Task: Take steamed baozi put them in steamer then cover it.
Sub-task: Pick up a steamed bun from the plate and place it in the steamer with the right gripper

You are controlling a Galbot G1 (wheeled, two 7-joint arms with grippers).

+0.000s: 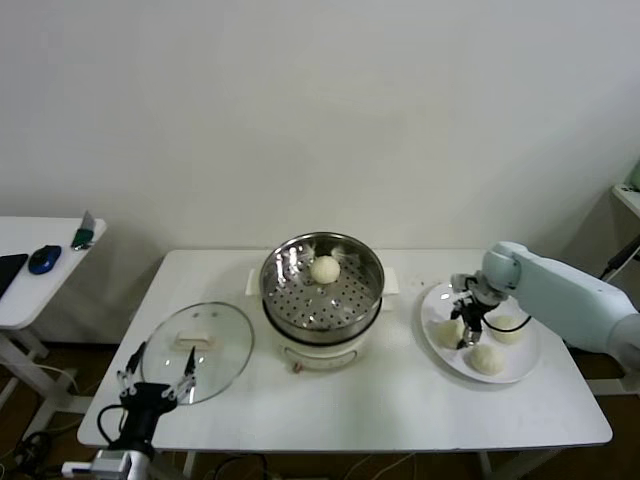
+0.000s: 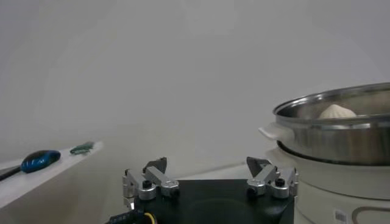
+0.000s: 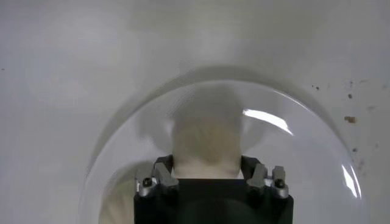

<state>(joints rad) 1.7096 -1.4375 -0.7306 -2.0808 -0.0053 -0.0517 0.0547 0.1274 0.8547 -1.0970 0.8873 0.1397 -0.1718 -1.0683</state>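
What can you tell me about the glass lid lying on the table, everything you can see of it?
The glass lid is a round, clear disc with a metal rim and a pale bar handle on top. It lies flat, handle up, on the white table, to the left of the steamer and apart from it. Nothing touches it; the left gripper, open, hangs just at its near edge.
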